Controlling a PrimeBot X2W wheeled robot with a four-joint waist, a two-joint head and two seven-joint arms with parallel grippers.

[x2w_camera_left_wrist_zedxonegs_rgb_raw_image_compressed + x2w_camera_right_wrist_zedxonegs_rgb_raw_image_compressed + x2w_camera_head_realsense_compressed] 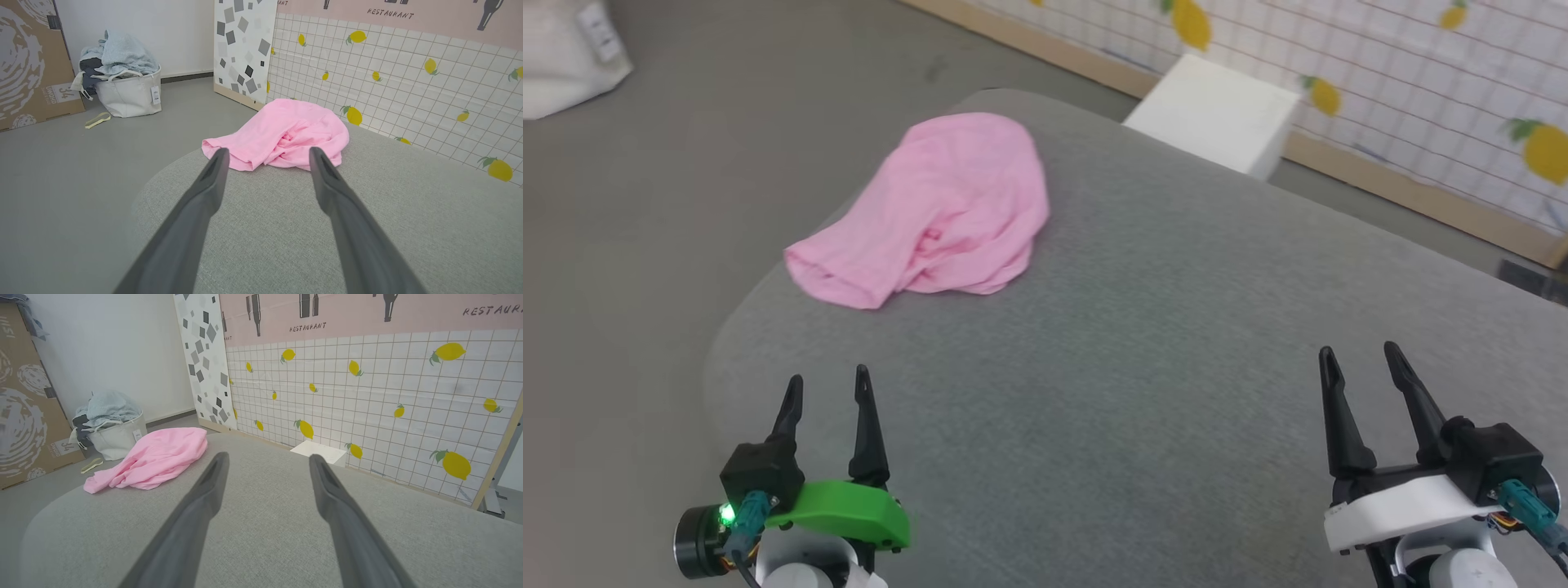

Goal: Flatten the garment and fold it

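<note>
Pink shorts [939, 204] crumpled in a heap near the far left corner of the grey cloth-topped table [1160, 343], one hemmed leg pointing toward the left edge. Well apart from both grippers. Left gripper [828, 375] at the near left corner, jaws parted and holding nothing. Right gripper [1358, 349] at the near right side, jaws likewise parted, empty. White box [1217, 110] just beyond the far edge.

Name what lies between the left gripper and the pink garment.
A bare stretch of the grey padded surface separates the left gripper from the garment, as the head view shows.
</note>
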